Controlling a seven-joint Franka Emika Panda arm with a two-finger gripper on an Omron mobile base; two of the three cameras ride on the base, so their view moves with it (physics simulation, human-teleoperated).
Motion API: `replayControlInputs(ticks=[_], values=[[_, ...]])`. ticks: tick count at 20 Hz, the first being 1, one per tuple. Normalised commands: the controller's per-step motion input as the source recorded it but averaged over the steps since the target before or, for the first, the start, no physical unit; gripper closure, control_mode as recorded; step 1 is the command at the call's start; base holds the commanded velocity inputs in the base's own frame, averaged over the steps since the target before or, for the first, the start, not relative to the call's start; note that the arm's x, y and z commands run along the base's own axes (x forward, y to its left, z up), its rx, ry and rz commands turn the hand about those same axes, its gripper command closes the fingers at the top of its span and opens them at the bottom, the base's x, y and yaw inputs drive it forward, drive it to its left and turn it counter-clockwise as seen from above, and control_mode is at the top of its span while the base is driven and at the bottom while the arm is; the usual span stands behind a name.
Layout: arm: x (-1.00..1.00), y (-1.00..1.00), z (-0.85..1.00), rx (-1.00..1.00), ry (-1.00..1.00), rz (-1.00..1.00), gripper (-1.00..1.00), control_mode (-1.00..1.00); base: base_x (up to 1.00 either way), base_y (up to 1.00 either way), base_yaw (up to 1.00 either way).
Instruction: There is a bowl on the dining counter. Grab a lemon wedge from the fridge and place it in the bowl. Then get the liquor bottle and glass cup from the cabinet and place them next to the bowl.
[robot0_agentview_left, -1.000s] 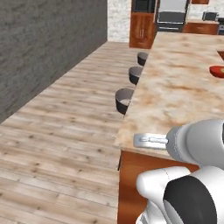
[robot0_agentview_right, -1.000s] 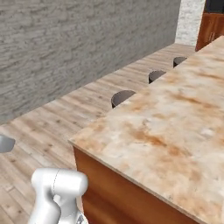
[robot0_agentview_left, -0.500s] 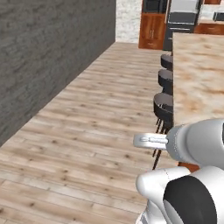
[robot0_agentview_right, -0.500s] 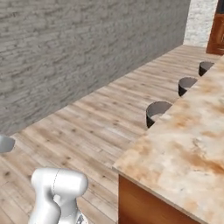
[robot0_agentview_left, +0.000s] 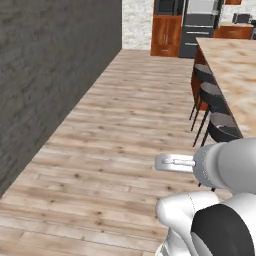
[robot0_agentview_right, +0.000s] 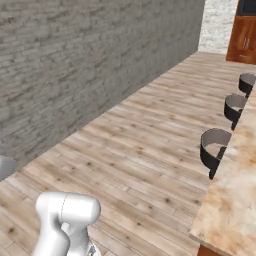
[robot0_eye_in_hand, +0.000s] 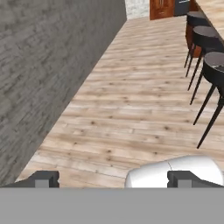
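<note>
Evidently in transit toward fridge (robot0_agentview_left: 199, 27) for lemon step; gripper (robot0_eye_in_hand: 113, 179) wide open, empty. Next: approach fridge, open door.

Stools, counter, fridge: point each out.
nearest stool (robot0_agentview_left: 223, 125), left base view, seat top
counter (robot0_agentview_left: 235, 62), left base view, marble top
fridge (robot0_agentview_left: 197, 28), left base view, dark front
</note>
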Motion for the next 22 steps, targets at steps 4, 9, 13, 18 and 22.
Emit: replayControlInputs(ticks=[4,9,13,18,22], values=[[0.00,0.00,0.00,0.00,0.00,0.00,-1.00,1.00,1.00,0.66,-0.48],[0.00,0.00,0.00,0.00,0.00,0.00,-1.00,1.00,1.00,0.70,-0.51],[0.00,0.00,0.00,0.00,0.00,0.00,-1.00,1.00,1.00,0.74,-0.50],[0.00,0.00,0.00,0.00,0.00,0.00,-1.00,1.00,1.00,0.74,-0.50],[0.00,0.00,0.00,0.00,0.00,0.00,-1.00,1.00,1.00,0.74,-0.50]])
